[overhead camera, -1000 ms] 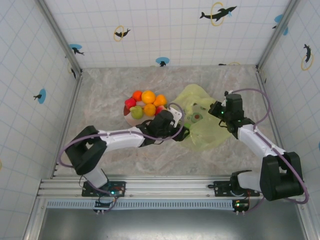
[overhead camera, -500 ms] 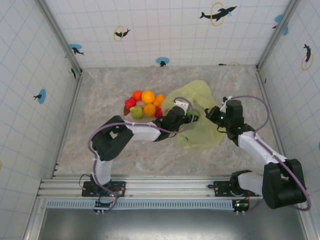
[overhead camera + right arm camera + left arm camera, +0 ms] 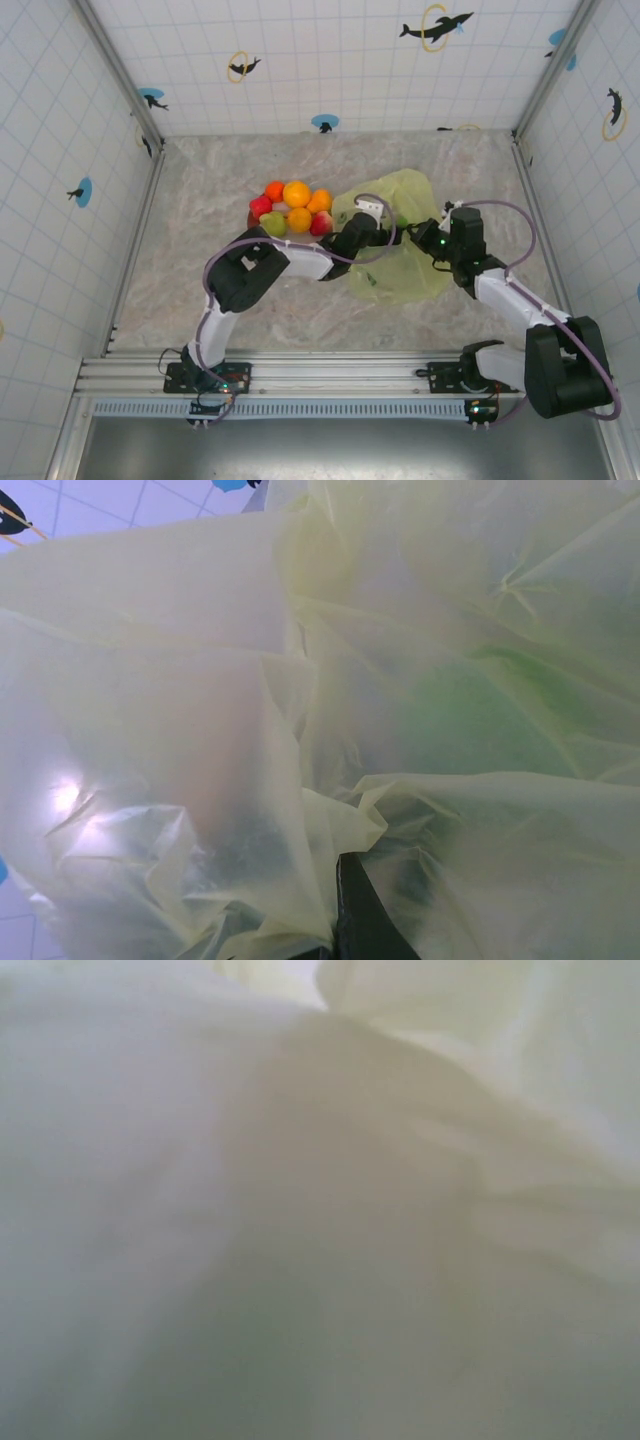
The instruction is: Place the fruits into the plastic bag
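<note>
Marbled surface (image 3: 200, 220): left fingers (image 3: 388, 230) sit inside the plastic bag (image 3: 400, 280), their state unreadable; right fingers (image 3: 431, 241) pinch its rim. Seemingly a drop-off; next move should be pulling out toward the fruits (image 3: 295, 208).

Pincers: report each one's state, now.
Left pincer: inside the translucent yellow-green plastic bag, state cannot be told.
Right pincer: closed on that bag's edge.

left arm (image 3: 300, 262): stretched rightward, elbow folded | right arm (image 3: 505, 293): reaching left | right fingers (image 3: 362, 920): closed
</note>
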